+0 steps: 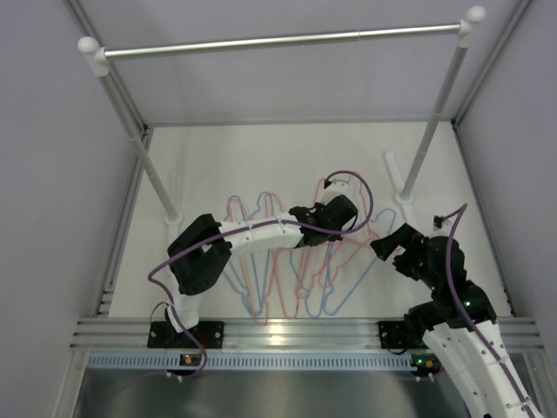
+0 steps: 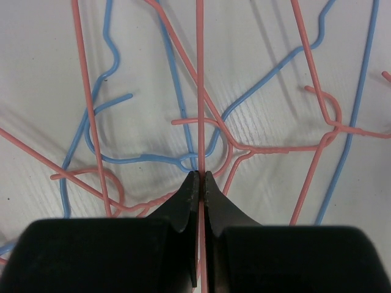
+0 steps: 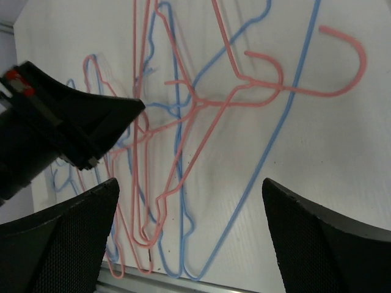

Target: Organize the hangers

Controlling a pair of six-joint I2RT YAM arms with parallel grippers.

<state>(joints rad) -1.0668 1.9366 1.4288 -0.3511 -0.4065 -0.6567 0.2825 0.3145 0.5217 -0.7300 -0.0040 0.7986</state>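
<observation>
Pinched in my left gripper [image 2: 200, 176] by its straight wire, one pink hanger [image 2: 199, 73] looks light, springy, snag-prone; my right gripper [image 3: 189, 201] gapes.

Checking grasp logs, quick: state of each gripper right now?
Left gripper: jaws closed on the wire of a pink hanger.
Right gripper: jaws open, holding nothing.

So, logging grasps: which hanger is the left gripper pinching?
The pink hanger whose straight wire runs through the shut left gripper; the others lie outside it.
</observation>
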